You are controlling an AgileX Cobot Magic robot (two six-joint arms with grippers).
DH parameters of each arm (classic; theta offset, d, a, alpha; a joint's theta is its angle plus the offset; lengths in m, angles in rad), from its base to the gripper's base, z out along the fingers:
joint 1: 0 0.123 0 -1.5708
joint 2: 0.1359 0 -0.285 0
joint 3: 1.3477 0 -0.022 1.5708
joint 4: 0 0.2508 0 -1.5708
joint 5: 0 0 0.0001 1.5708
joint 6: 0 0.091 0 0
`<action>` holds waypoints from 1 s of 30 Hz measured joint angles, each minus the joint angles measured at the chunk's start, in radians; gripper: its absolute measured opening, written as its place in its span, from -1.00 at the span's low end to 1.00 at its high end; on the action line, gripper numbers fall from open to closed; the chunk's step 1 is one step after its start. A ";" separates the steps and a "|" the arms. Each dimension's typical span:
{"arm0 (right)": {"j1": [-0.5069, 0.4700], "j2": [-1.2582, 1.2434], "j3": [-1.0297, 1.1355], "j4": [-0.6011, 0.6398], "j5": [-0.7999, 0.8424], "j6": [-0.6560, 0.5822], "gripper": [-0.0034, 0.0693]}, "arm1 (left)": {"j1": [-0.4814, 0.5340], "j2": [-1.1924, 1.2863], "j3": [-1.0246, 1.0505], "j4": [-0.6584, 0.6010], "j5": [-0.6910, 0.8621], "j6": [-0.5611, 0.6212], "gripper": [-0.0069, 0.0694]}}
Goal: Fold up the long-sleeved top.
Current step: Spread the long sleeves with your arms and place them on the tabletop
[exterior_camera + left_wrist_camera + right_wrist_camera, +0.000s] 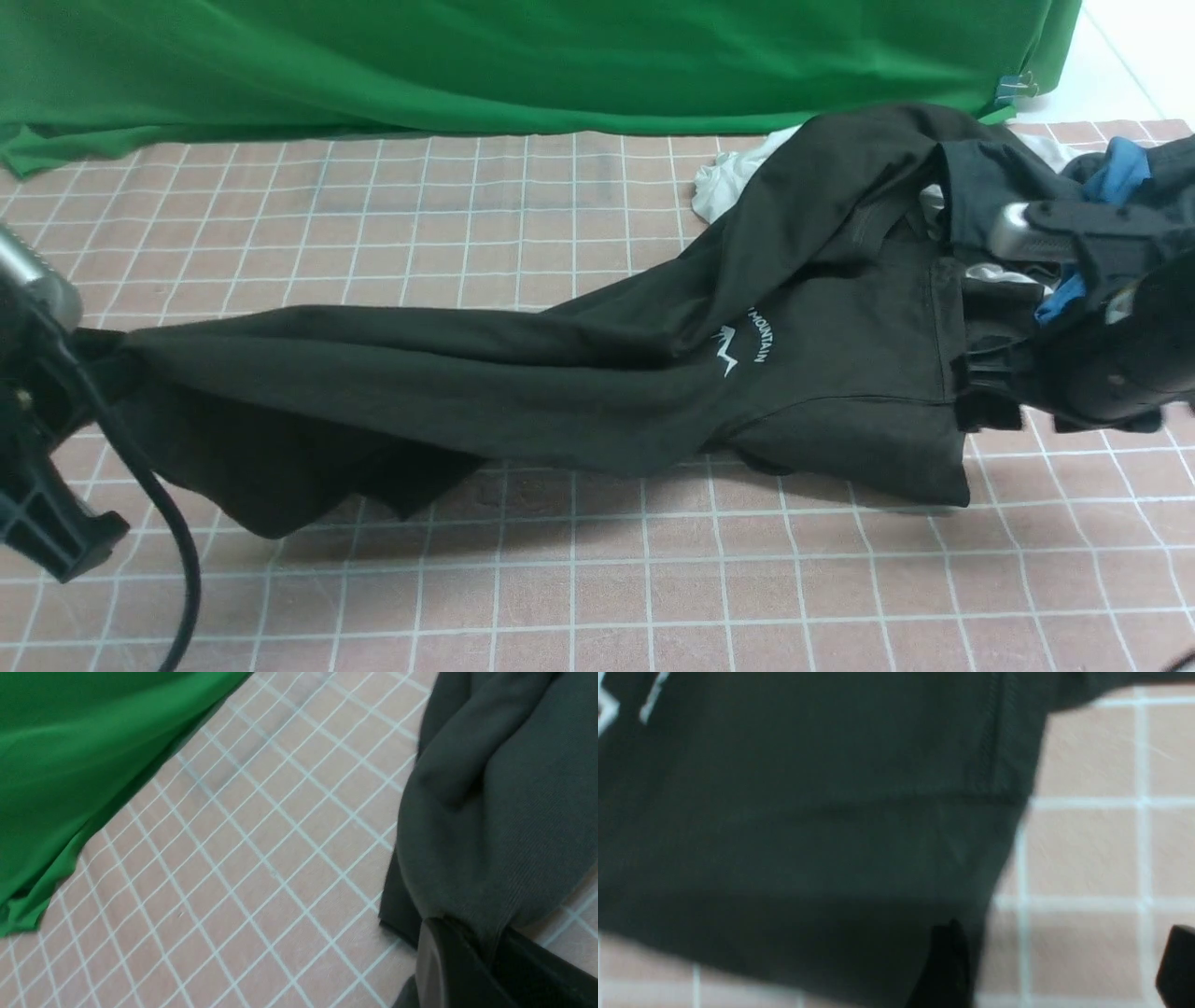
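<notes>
The long-sleeved top (560,373) lies on the checked table cover (560,579), on the robot's side of the green cloth (467,56). It is drawn out in a long band roughly parallel to that cloth's lower edge.

The left gripper (91,355) is clamped on one end of the band, beneath the green cloth's left end. In the left wrist view the dark fabric (490,812) bunches and narrows into the closed jaws of this gripper (486,952). From there the top runs toward the right arm, sagging in a loose fold near the held end.

The wider part, with the white lettering (747,350), spreads flat beneath the green cloth's right half. Its far edge climbs onto a heap holding a white garment (738,177) and a blue one (1120,168), just by the cloth's right corner.

The right gripper (980,392) sits at the top's straight side edge with its jaws apart. The right wrist view, which is blurred, shows this gripper (1064,970) with one finger (945,966) at the edge of the fabric (808,812). The other finger (1176,961) is over bare table cover, and nothing is pinched between them.
</notes>
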 joint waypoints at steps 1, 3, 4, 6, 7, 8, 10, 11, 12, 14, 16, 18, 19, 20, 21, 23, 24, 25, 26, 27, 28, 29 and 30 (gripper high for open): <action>0.000 0.006 -0.002 0.002 -0.012 0.000 0.68 | -0.005 0.000 0.000 0.002 0.000 0.000 -0.72; 0.000 0.066 -0.020 0.025 -0.068 0.000 0.68 | -0.029 0.000 0.002 0.013 0.000 0.000 -0.72; 0.000 0.101 -0.037 0.038 -0.085 0.000 0.68 | -0.035 0.000 0.002 0.018 0.000 0.000 -0.72; 0.000 0.144 -0.063 0.046 -0.097 0.000 0.68 | -0.040 0.000 0.002 0.022 0.000 0.000 -0.72; 0.000 0.156 -0.069 0.046 -0.098 0.000 0.68 | -0.040 0.000 0.002 0.023 0.000 0.000 -0.72; 0.000 0.164 -0.074 0.046 -0.099 -0.001 0.68 | -0.040 0.000 0.002 0.024 0.000 0.000 -0.72; 0.000 0.199 -0.096 0.044 -0.092 -0.005 0.68 | -0.041 0.000 0.002 0.025 0.000 -0.001 -0.72; 0.000 0.200 -0.097 0.045 -0.092 -0.005 0.68 | -0.041 0.000 0.002 0.025 0.000 -0.001 -0.72; 0.000 0.207 -0.104 0.045 -0.086 -0.005 0.68 | -0.041 0.000 0.002 0.025 0.000 -0.002 -0.72; 0.000 0.212 -0.107 0.045 -0.084 -0.014 0.66 | -0.041 0.000 0.002 0.025 0.000 -0.002 -0.72; 0.000 0.214 -0.111 0.051 -0.076 -0.042 0.54 | -0.041 0.000 0.002 0.025 0.000 -0.002 -0.72; -0.002 0.215 -0.113 0.068 -0.064 -0.084 0.34 | -0.041 0.000 0.002 0.025 0.000 -0.002 -0.72; -0.002 0.216 -0.113 0.075 -0.063 -0.094 0.29 | -0.041 0.000 0.002 0.025 0.000 -0.002 -0.72; -0.003 0.217 -0.113 0.086 -0.061 -0.115 0.16 | -0.041 0.000 0.002 0.025 0.000 -0.002 -0.72; -0.003 0.217 -0.114 0.102 -0.059 -0.146 -0.07 | -0.041 0.000 0.002 0.030 0.000 -0.002 -0.72; -0.003 0.216 -0.114 0.117 -0.051 -0.195 -0.41 | -0.041 0.000 0.002 0.045 -0.006 -0.003 -0.72; -0.003 0.216 -0.114 0.118 -0.051 -0.205 -0.43 | -0.041 0.000 0.002 0.045 -0.008 -0.003 -0.72; -0.003 0.207 -0.113 0.129 -0.037 -0.229 -0.62 | -0.041 0.000 0.002 0.060 -0.016 -0.003 -0.72; -0.002 0.194 -0.109 0.131 -0.016 -0.241 -0.72 | -0.041 0.000 0.002 0.074 -0.022 -0.003 -0.72; -0.001 0.179 -0.106 0.131 -0.007 -0.245 -0.77 | -0.041 0.000 0.002 0.085 -0.026 -0.005 -0.72; -0.001 0.155 -0.105 0.129 0.004 -0.247 -0.80 | -0.041 0.000 0.002 0.099 -0.032 -0.013 -0.72; -0.001 0.122 -0.106 0.124 0.012 -0.250 -0.81 | -0.041 0.000 0.002 0.108 -0.039 -0.025 -0.72; -0.001 0.076 -0.112 0.116 0.023 -0.252 -0.81 | -0.041 0.000 0.002 0.116 -0.048 -0.041 -0.72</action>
